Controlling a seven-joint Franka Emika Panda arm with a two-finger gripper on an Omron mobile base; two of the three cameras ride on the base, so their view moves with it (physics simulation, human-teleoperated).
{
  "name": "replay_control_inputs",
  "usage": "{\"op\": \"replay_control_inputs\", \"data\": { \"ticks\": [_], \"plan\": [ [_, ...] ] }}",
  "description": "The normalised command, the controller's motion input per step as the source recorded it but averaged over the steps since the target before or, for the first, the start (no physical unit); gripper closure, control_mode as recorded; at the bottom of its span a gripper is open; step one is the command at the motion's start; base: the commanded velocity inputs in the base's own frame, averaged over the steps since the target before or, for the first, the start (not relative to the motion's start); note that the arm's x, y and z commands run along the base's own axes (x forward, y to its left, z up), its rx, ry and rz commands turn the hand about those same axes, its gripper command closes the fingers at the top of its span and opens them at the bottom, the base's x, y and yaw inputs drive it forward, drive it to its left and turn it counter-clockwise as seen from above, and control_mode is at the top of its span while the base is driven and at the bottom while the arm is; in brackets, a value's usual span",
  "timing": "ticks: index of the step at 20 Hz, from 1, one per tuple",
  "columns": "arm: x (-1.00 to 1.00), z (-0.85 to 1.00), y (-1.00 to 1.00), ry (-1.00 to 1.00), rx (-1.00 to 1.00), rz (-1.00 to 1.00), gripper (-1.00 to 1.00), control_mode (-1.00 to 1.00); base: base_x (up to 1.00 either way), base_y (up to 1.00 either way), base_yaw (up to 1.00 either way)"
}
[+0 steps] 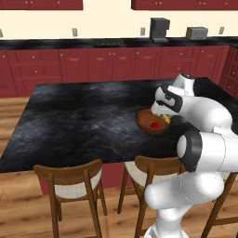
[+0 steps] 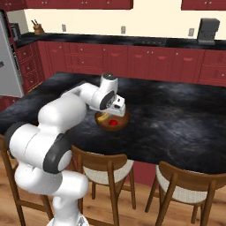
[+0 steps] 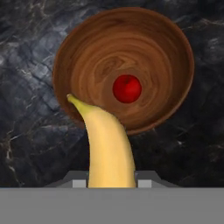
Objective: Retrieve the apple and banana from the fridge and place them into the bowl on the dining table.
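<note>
Claw (image 3: 111, 183) grips curved yellow banana (image 3: 107, 148) above round brown wooden bowl (image 3: 87, 48) holding small dark-red apple (image 3: 127, 88)

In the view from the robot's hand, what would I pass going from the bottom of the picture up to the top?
banana → apple → far rim of the bowl → dining table

Kitchen: red cabinets (image 1: 93, 65), toaster (image 1: 196, 32) (rendered), dining table (image 1: 74, 121).

Both base views flank the arm, sharing the bowl (image 1: 151, 122); the hand view looks closely down into it.
</note>
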Motion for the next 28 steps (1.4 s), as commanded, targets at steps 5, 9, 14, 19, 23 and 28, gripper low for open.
{"op": "replay_control_inputs", "data": {
  "ticks": [5,9,14,19,23,28],
  "plan": [
    [0.53,-0.18,0.00,-0.05,0.00,0.00,1.00,-1.00,0.00,0.00,0.00],
    [0.48,-0.23,-0.01,-0.04,0.00,0.00,1.00,-1.00,0.00,0.00,0.00],
    [0.24,-0.11,0.00,0.00,0.00,-0.01,1.00,-1.00,0.00,0.00,0.00],
    [0.18,-0.20,0.00,0.00,0.00,-0.01,1.00,-1.00,0.00,0.00,0.00],
    [0.16,-0.22,-0.01,0.00,0.00,-0.01,1.00,-1.00,0.00,0.00,0.00],
    [0.18,-0.17,-0.06,0.00,0.00,-0.01,1.00,-1.00,0.00,0.00,0.00]
  ]
}}
